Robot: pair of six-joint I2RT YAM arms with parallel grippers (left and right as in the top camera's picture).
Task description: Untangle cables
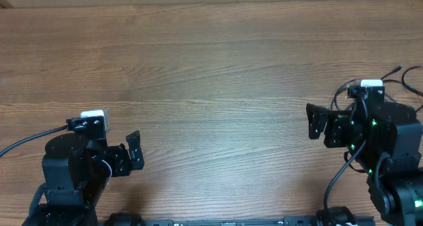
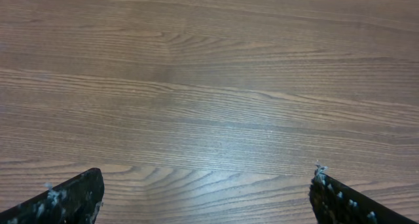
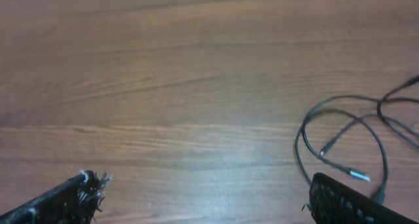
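At the table's right edge: several thin black cables [image 3: 340, 136] lie in loose, overlapping loops on the brown wood-grain table [image 1: 211, 67]. They sit just beside the right arm [image 1: 396, 140], which partly hides them in the overhead view.
Right gripper [image 3: 203, 185]: the black fingers are spread wide with nothing between them, over bare wood. The loops lie just off its right-hand finger.
Left gripper [image 2: 208, 185]: the fingers are likewise wide apart and empty, well apart from the cables.
Risk, grasp: the cords lie flat and are very thin, so a closing pinch may slide off. It may also catch two crossing strands at once, and pulling those would likely tighten the tangle.
Risk, snag: the loops sit close to the arm's own wiring, so a sideways reach could drag or hook them.
Risk, reach: the left arm would have to cross most of the table to help.
Long axis: the bundle stretches roughly along the wood grain, rightward and out of the right wrist view.
Silvery plug tips [image 3: 357, 174]: two show. One lies nearly level beside the right-hand finger. The other angles down toward the loop's left side.
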